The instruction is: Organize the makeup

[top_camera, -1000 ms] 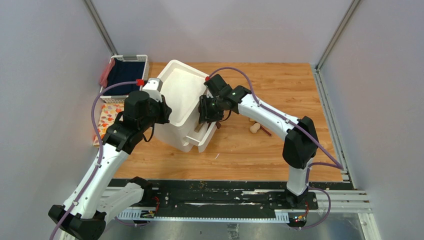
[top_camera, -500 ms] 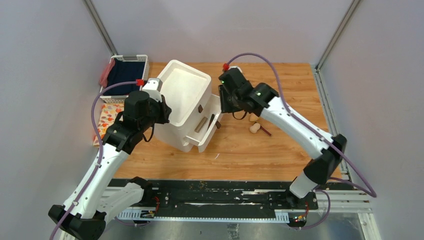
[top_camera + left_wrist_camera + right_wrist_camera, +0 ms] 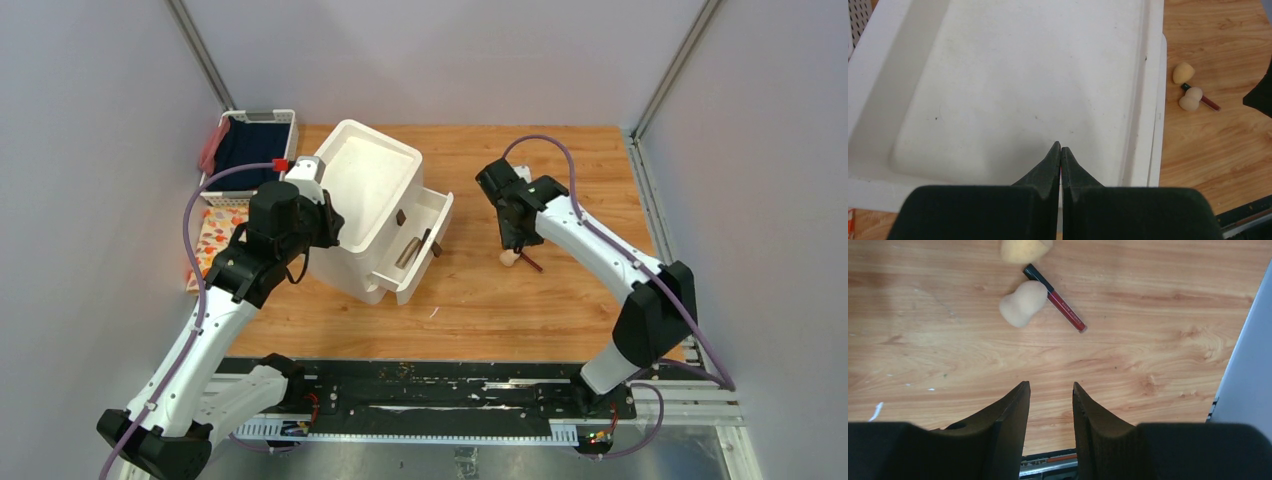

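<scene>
Hanging over the bench (image 3: 1148,340), the right pincer (image 3: 1050,385) is held open and empty near the sponge (image 3: 1022,303); the left pincer (image 3: 1060,145) is shut above the white box (image 3: 998,75).

my right gripper (image 3: 1050,385) has withdrawn from the drawer (image 3: 446,212) and swung to the right. it now hangs over the beige sponge (image 3: 1022,304) and red stick (image 3: 1066,311). the drawer interior, previously covered by it, is now exposed.

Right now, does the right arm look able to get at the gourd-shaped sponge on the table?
Probably yes: the right hand is open and empty, hovering just short of the sponge, with only bare table between. The red stick lies close beside it.
</scene>
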Robot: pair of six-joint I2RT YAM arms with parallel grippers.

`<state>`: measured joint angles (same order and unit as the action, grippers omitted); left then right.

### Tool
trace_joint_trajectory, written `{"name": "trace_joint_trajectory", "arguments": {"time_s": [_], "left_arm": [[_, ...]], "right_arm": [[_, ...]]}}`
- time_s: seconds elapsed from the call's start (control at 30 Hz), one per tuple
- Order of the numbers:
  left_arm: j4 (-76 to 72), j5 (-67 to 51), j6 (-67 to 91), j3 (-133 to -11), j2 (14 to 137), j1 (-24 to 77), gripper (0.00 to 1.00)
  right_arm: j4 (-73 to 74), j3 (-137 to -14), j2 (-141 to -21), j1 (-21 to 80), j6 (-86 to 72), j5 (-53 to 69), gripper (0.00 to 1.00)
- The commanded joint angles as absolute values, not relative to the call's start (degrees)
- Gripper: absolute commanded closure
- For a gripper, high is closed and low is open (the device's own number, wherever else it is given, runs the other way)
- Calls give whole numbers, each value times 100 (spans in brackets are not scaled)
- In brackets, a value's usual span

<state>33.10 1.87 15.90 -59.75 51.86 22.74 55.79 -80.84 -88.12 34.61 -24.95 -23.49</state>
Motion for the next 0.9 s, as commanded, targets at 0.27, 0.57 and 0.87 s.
{"name": "trace_joint_trajectory", "arguments": {"time_s": [0.27, 0.57, 0.87], "left_arm": [[3271, 132, 1602, -5919, 5165, 2314, 100], [3261, 126, 1589, -5923, 5184, 2312, 100], [3273, 163, 1583, -5974, 5260, 2313, 100]], "right_arm": [[4988, -7377, -9758, 2484, -2136, -1274, 60], [4701, -7593, -10488, 1912, -1848, -846, 62], [4535, -7867, -11060, 1561, -1617, -622, 64]]}}
